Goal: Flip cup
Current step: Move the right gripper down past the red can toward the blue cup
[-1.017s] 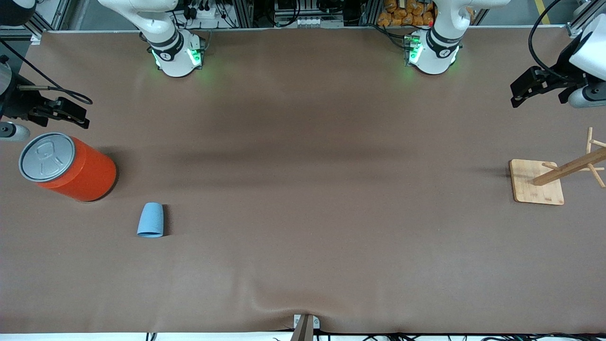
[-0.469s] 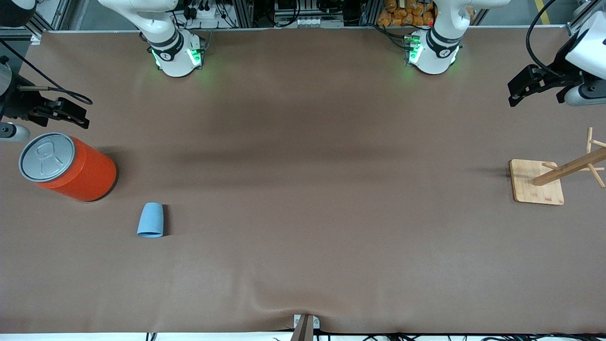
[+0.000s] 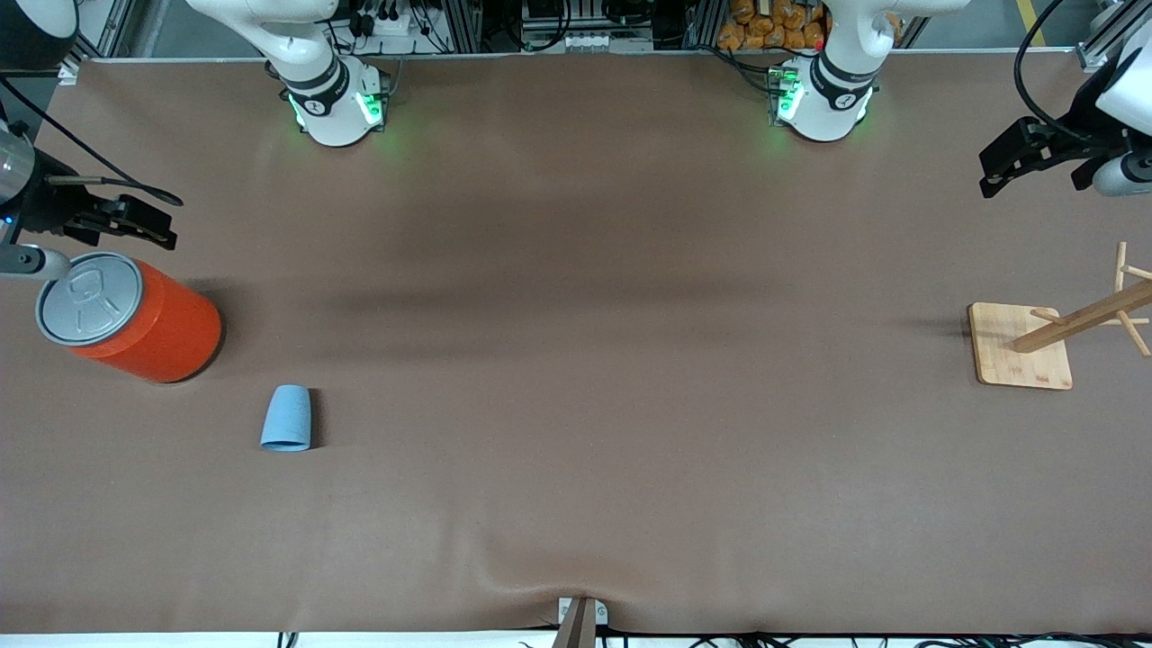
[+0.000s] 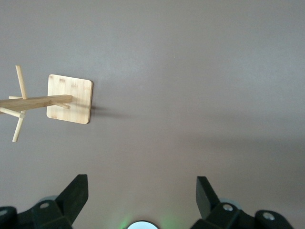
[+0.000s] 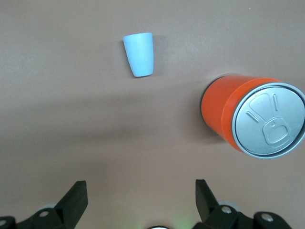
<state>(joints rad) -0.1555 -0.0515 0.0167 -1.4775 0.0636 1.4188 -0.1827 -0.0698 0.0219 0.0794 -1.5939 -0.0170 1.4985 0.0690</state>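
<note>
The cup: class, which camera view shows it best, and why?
The right wrist view: the cup fills more of the picture, unobstructed. The front view shows it small; the left wrist view misses it.

1. You have a big orange can (image 3: 144,328) with a grey lid (image 3: 88,298) standing upright at the right arm's end of the table (image 3: 576,405).
2. You also see a wooden peg stand (image 3: 1084,315) on its square wooden base (image 3: 1017,360) at the left arm's end, well apart from the can.
</note>
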